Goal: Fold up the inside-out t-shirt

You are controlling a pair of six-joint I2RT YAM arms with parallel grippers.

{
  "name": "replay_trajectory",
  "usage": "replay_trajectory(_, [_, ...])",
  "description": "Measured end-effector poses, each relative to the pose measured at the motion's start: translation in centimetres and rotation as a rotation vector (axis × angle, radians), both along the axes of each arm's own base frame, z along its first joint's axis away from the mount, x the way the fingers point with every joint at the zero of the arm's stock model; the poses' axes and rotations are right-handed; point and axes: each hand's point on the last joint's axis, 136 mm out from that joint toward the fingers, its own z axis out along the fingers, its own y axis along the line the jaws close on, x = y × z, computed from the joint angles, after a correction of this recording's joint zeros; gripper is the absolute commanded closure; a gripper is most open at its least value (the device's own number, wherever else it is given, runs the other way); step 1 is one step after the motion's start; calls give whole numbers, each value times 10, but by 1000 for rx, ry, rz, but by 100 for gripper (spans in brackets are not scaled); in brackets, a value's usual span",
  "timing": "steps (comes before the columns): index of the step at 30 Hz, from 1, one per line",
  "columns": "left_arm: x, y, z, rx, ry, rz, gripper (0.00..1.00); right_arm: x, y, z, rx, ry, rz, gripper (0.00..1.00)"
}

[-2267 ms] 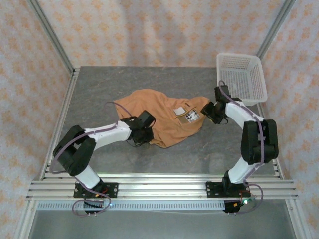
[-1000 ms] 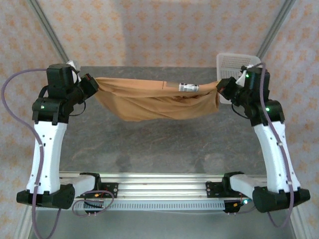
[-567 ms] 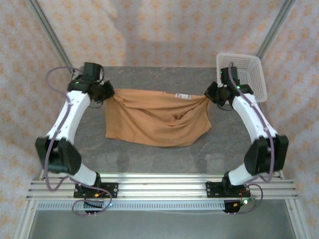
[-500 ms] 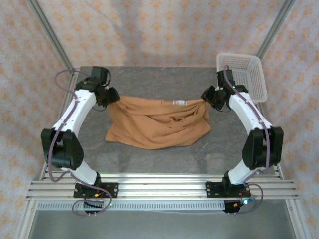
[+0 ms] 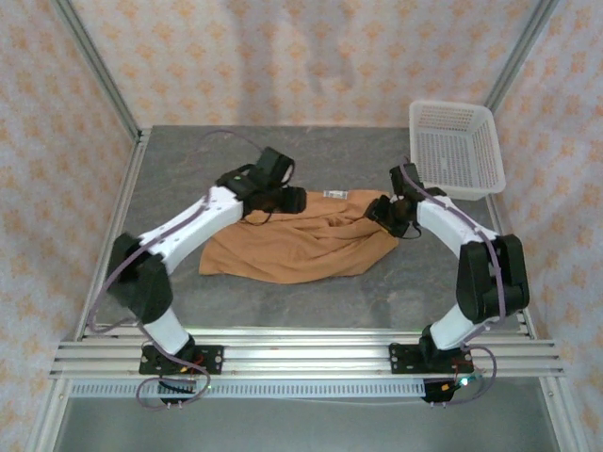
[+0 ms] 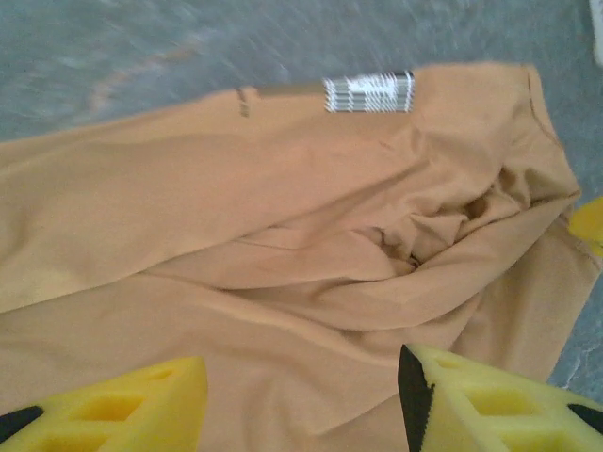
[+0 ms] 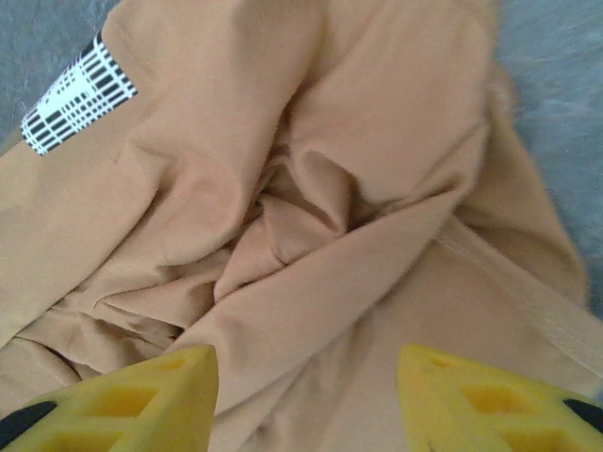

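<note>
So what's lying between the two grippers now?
In the top view, the upper edge of the t-shirt, with its white label, spans the stretch between the left gripper and the right gripper, both open.

A white mesh basket [image 5: 456,141] sat at the far right corner of the grey surface [image 5: 311,301], before patterned walls [image 5: 311,56].

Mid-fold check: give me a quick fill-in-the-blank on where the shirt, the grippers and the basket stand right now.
1. The t-shirt lies bunched, not lifted, on the ____.
2. The left gripper and the right gripper both hover over the cloth with jaws ____.
3. The white basket stands at the far ____ corner.

Missing words: table; open; right
</note>
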Motion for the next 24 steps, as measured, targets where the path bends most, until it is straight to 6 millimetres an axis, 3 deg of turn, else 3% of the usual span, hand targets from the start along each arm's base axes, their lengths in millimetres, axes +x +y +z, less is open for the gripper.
replay_trajectory(4, [9,-18,-37,6,84,-32,44,8,12,-27,9,36,10,54])
replay_trajectory(5, [9,-20,-41,5,95,-36,44,10,13,-37,8,52,7,62])
replay_trajectory(8, [13,-24,-36,-3,91,-38,44,12,14,-51,9,75,-3,100])
replay_trajectory(13, [24,-33,-10,-37,41,-50,43,12,15,-36,27,28,0,100])
replay_trajectory(17, [37,-52,-4,-49,18,-101,42,-12,9,-6,43,-70,18,100])
replay_trajectory(21, [37,-82,-26,-24,29,-211,41,-36,3,-1,61,-155,20,100])
replay_trajectory(24, [25,-99,-57,4,75,-308,38,-53,-1,-23,63,-149,13,100])
